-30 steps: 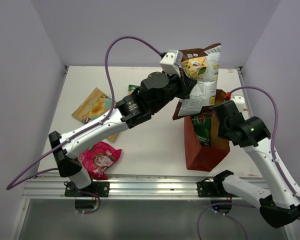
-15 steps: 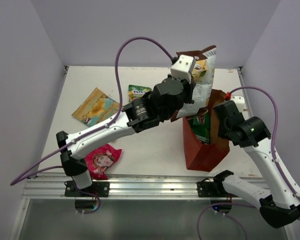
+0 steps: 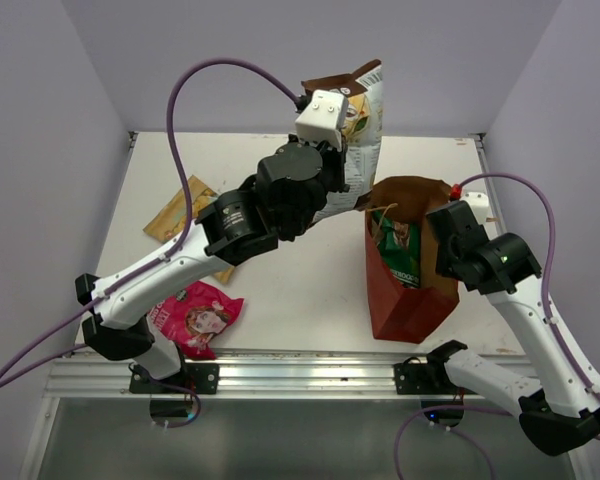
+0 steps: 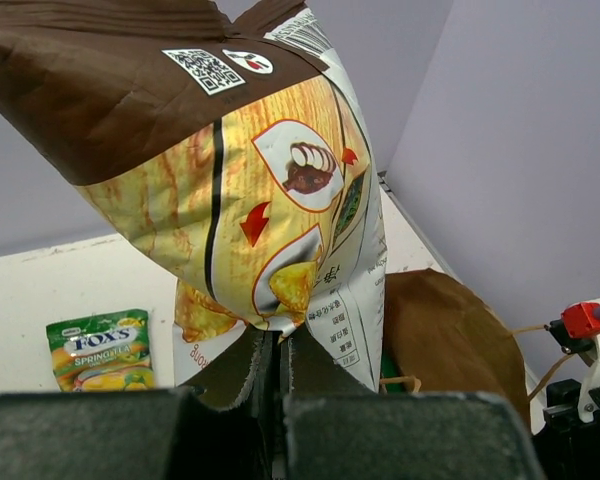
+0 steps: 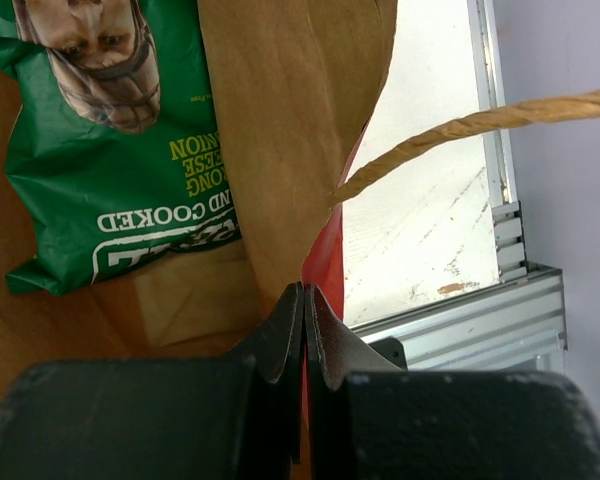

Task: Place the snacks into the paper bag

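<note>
My left gripper [image 3: 332, 187] is shut on the middle of the white-and-brown snack packet [image 3: 358, 125] and holds it high, up and to the left of the paper bag [image 3: 412, 300]. From the left wrist, the fingers [image 4: 277, 335] pinch the packet [image 4: 240, 180], with the bag [image 4: 450, 335] below to the right. My right gripper [image 5: 304, 290] is shut on the bag's right wall [image 5: 280, 120]. A dark green snack [image 3: 400, 248] sits inside the bag. The pink-red snack [image 3: 202, 316], the tan-and-teal snack [image 3: 183, 208] and the green-yellow snack [image 4: 100, 348] lie on the table.
The bag's twisted handle [image 5: 480, 125] sticks out past the right gripper. The table's metal front rail [image 3: 310, 372] runs along the near edge. Purple walls close in the left, back and right sides. My left arm [image 3: 180, 260] stretches across the table's left half.
My left arm has swung the white-and-brown packet left and up, from over the bag's mouth to beside it. The right gripper has kept its hold on the bag wall.
</note>
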{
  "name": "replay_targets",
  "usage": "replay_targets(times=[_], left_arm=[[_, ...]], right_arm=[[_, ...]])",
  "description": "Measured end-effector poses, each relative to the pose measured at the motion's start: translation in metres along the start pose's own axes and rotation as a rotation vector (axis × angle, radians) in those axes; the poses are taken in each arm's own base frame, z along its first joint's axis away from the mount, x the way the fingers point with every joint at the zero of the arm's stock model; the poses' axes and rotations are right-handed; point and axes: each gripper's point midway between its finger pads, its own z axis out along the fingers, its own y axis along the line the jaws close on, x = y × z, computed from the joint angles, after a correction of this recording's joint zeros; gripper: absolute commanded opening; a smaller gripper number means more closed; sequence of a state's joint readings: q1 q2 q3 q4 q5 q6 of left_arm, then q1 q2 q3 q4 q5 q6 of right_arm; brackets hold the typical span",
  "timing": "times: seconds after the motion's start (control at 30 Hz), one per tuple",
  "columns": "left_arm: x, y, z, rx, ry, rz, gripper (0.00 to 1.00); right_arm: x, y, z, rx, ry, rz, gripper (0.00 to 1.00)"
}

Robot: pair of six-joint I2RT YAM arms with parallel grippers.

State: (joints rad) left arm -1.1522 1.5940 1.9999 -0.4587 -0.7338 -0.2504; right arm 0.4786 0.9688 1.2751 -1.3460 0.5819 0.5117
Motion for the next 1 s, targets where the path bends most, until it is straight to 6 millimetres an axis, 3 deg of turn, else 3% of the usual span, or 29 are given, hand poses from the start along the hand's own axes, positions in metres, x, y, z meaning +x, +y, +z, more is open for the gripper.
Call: replay_targets(times=[0.13,0.37,0.57,0.8,1.0], left_arm=[[-0.001,-0.003,0.002,0.007,-0.019,0.013,0.0],[-0.037,-0.025,0.005,0.039,-0.141,0.024,0.0],[-0.045,-0.041,0.015,0.066,-0.198,0.004,0.0],[-0.01,-0.072,0.032,0.155,-0.152,-0.021,0.0],[0.049,-0.089,0.047,0.197,-0.05,-0.015,0.0]], right_arm=[[0.0,0.0,0.0,-0.003,0.001,0.0,0.0],[0.001,0.001,0.0,-0.006,0.003,0.0,0.0],[0.001,0.001,0.0,-0.008,0.004,0.0,0.0],[0.001,0.002,0.0,-0.009,0.005,0.0,0.0],[0.002,0.003,-0.001,-0.019,0.008,0.002,0.0]])
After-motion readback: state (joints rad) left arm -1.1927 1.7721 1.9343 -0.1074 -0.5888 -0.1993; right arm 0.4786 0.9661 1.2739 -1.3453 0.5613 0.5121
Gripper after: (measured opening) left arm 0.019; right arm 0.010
